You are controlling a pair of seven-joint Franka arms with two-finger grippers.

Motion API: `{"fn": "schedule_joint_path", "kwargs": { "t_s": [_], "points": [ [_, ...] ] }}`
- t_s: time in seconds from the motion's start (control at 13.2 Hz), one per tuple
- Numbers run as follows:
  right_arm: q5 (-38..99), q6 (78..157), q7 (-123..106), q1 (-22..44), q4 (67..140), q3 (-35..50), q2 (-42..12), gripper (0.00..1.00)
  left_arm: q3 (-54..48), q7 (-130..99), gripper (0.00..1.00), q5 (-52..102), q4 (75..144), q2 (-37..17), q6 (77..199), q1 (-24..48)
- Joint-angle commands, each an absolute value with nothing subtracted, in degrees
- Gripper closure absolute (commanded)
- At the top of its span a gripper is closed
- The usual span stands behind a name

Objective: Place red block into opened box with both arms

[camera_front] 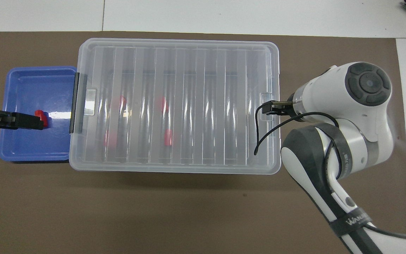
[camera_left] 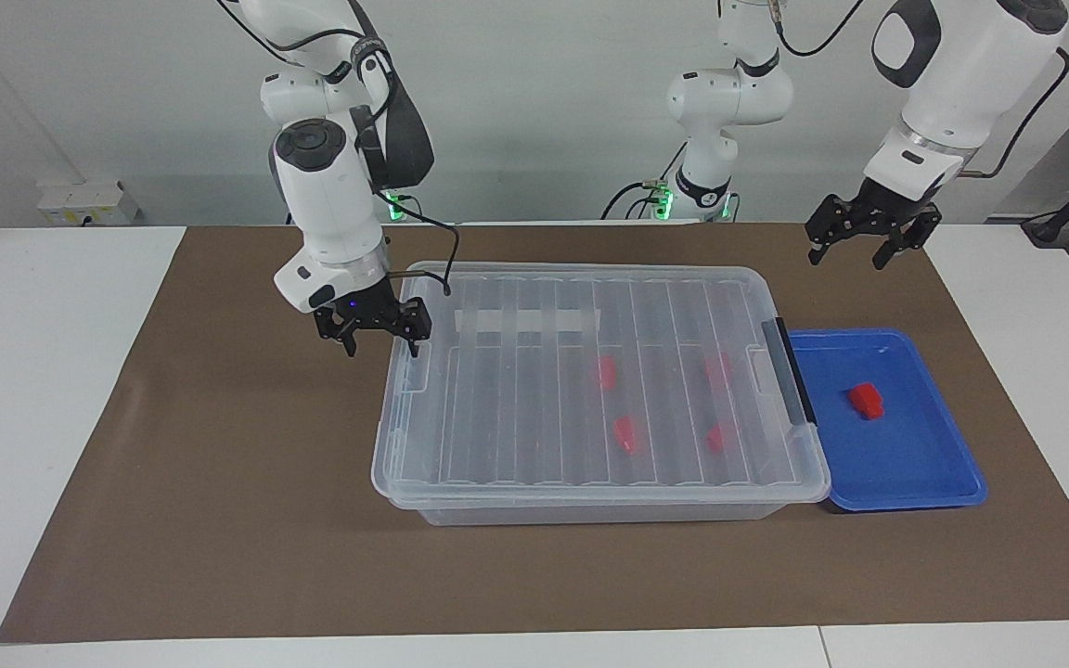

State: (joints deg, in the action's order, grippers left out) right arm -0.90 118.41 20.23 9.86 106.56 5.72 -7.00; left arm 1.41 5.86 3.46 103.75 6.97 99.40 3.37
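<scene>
In the blue tray [camera_left: 924,473] | red block [camera_left: 866,400] at 6 o'clock below spread left gripper [camera_left: 861,249] | right gripper [camera_left: 382,340] spread over box [camera_left: 590,492] end | blocks inside blurred by lid [camera_left: 516,408]

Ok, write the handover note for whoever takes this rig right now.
Right gripper: open, empty, over the box's end toward the right arm.
Left gripper: open, empty, waiting in the air near the blue tray.
Box lid shut; four red blocks inside.
Red block lies in the tray.
Done: nothing for this block.
Left: open lid, pick block, place in box.
</scene>
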Motion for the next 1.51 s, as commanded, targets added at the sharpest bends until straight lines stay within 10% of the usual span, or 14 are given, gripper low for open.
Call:
{"fn": "schedule_joint_path", "kwargs": {
  "t_s": [0.0, 1.44],
  "points": [
    [0.0, 120.1, 20.3, 9.3, 109.9, 6.0, -4.9, 0.02, 1.7, 5.3, 0.0, 4.1, 104.0, 7.6, 100.0, 3.8],
    [-0.1, 116.3, -5.8, -6.1, 111.9, 5.8, -3.6, 0.0, 2.4, 3.1, 0.0, 2.0, 107.2, 10.2, 100.9, 1.7]
  ]
}}
